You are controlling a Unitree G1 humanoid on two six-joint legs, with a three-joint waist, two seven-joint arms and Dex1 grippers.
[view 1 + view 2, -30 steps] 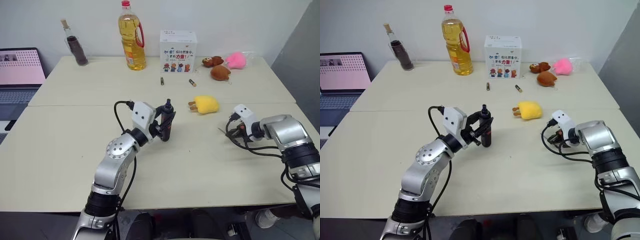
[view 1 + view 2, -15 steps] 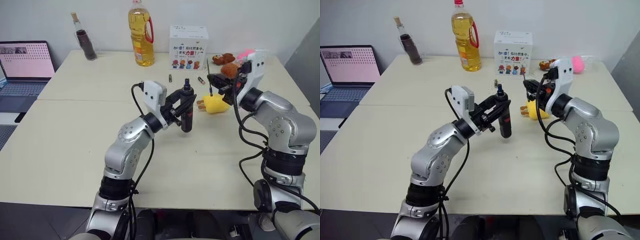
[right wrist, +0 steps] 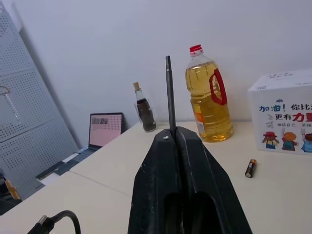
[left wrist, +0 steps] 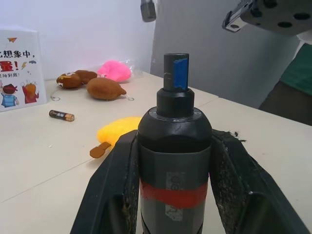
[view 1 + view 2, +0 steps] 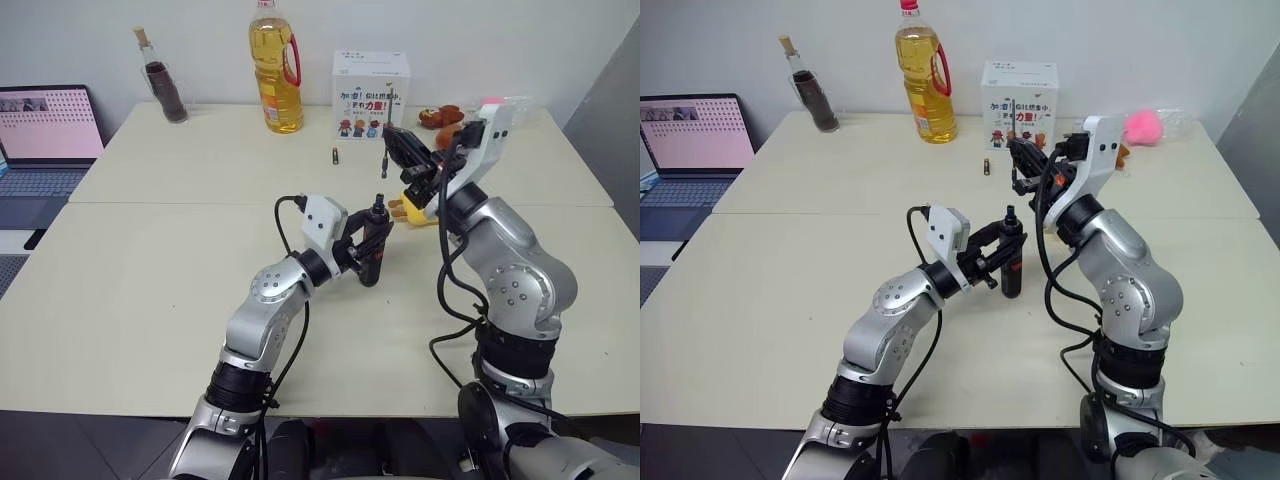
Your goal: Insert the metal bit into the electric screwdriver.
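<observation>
Since a second ago the right gripper point(image 5: 392, 140) has swung up from low over the tabletop's point(image 5: 150, 290) right edge to the middle, and it now hangs above and to the 1 o'clock side of the screwdriver point(image 5: 375, 252). Its fingers point(image 3: 187, 161) are pressed together on the bit point(image 3: 169, 92), which juts out past their tips; in the head views the thin rod hangs down from the fingers, its lower end just above and apart from the screwdriver's top. The left gripper point(image 4: 174, 165) has edged slightly rightward. Its fingers point(image 4: 114, 190) clamp the screwdriver upright on both sides at the red band, blue tip up. A yellow toy point(image 5: 415, 207) lies at 1 o'clock of the screwdriver, on the tabletop.
</observation>
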